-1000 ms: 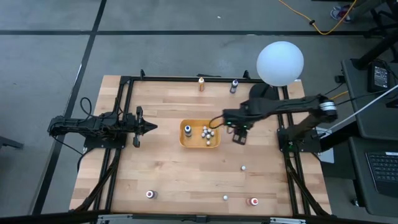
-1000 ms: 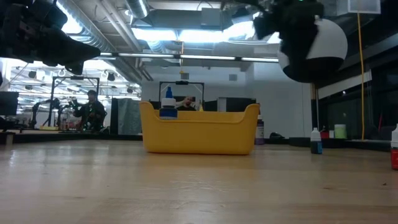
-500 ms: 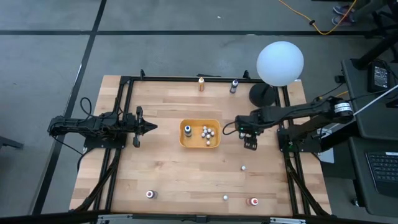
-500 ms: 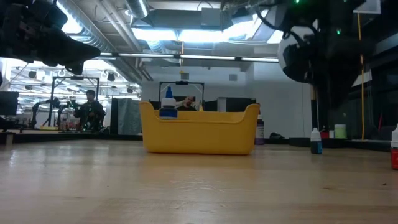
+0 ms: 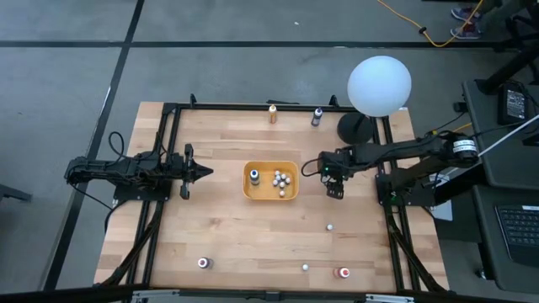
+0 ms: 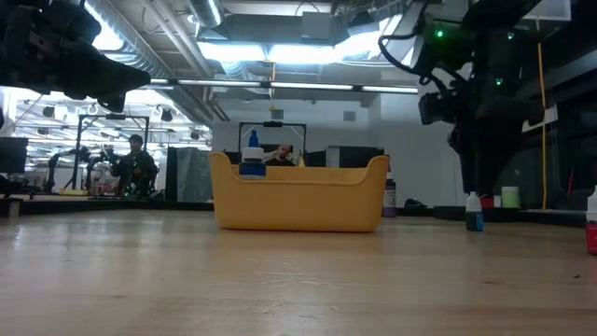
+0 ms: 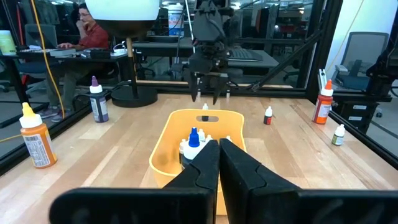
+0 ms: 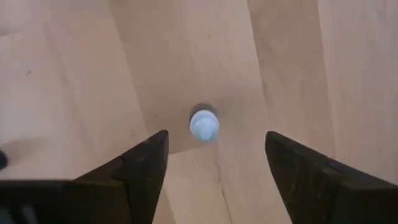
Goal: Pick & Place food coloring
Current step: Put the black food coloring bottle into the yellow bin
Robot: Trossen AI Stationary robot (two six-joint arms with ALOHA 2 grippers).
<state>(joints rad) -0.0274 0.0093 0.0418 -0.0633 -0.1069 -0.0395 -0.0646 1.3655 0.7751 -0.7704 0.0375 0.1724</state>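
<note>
Jaws of the right gripper (image 5: 334,187) are seen from the high view spread wide and empty, hanging over bare wood just beside the orange-yellow rectangular plastic tray (image 5: 250,192), on its right. The left gripper (image 5: 200,172) waits to the tray's left with its jaws pressed together. Several small white-capped food coloring bottles (image 5: 280,179) already lie in the tray; others stand loose on the pale wooden desk (image 5: 227,231), the nearest being a small white-capped bottle (image 5: 330,226) a little nearer the front edge than the right gripper.

From the low view, the right gripper (image 6: 466,140) is held low over the desk (only a short descent is needed before any closing), and a blue-capped bottle (image 6: 252,159) shows above the tray's rim.

From the left wrist view, the shut left jaws point at the tray, with the right gripper (image 7: 207,93) hanging open behind it.

From the right wrist view, one small bottle with a white round cap (image 8: 203,125) is seen from straight above, upright and lying between the two open fingers (image 8: 140,168). The step in hand is judged to be the pick of this bottle. It is best done by a straight vertical descent, with the cap kept centred so that neither finger tips it over, and the closing made low on the body rather than on the cap.
</note>
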